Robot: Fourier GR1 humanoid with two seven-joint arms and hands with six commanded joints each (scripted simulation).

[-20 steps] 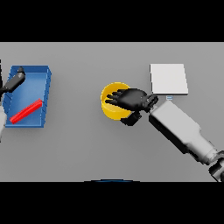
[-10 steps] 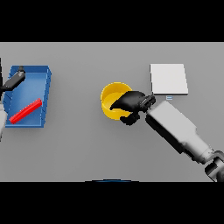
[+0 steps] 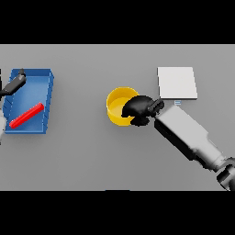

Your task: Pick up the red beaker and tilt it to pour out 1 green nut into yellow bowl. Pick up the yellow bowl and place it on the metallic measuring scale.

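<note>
Fingers [image 3: 133, 109] of right hand [image 3: 140, 109] curled on yellow bowl [image 3: 117, 103] rim.
Bowl not lifted; scale [image 3: 177, 82] to the right is bare.

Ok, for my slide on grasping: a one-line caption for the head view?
Right hand curled on the yellow bowl rim, metallic scale beside it.

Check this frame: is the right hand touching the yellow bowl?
Touching. In the head view the right hand sits on the right rim of the yellow bowl, its fingers curled over the edge with no grey table showing between them.
</note>
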